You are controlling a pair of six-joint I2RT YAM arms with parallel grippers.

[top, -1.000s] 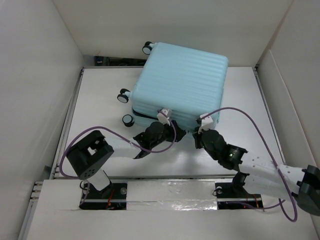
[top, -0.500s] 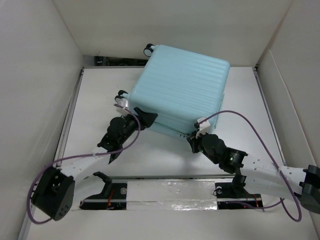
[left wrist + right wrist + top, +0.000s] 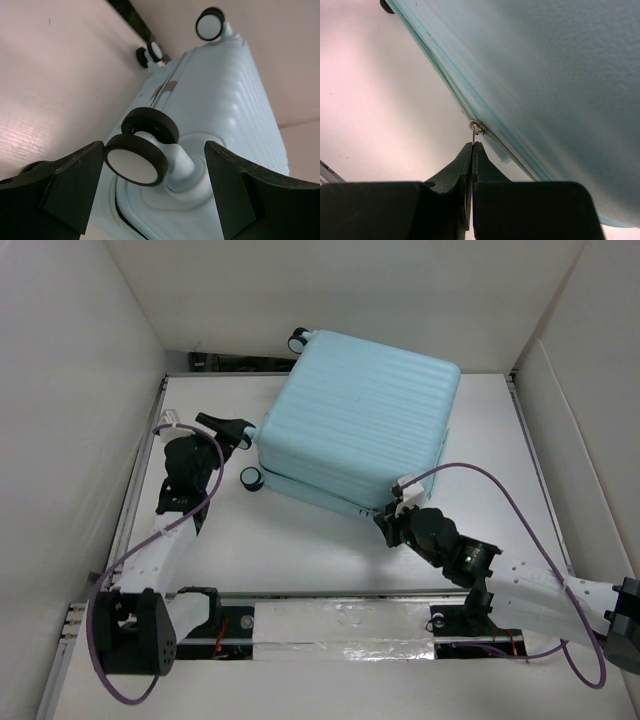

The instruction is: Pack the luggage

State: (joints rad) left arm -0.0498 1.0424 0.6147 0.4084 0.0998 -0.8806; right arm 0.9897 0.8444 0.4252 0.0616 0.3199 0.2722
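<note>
The luggage [image 3: 360,415] is a pale aqua ribbed suitcase lying flat and closed on the white table, with its caster wheels to the left. My left gripper [image 3: 234,430] is open at the suitcase's left side. In the left wrist view its jaws [image 3: 155,150] stand on either side of a black-and-white caster wheel [image 3: 135,160] without touching it. My right gripper [image 3: 386,520] is at the suitcase's near edge. In the right wrist view it [image 3: 472,146] is shut on the thin metal zipper pull [image 3: 473,135], which hangs from the slider [image 3: 478,127] on the zipper track.
White walls enclose the table on the left [image 3: 70,390], back and right. Other caster wheels show at the back left corner [image 3: 298,338] and the near left corner [image 3: 253,477]. Purple cables [image 3: 500,485] loop from both arms. A metal rail [image 3: 340,615] runs along the near edge.
My left arm has swung from the suitcase's near edge round to its left side, ending at a caster wheel. The suitcase's near edge has shifted. My right gripper stays at the zipper.
</note>
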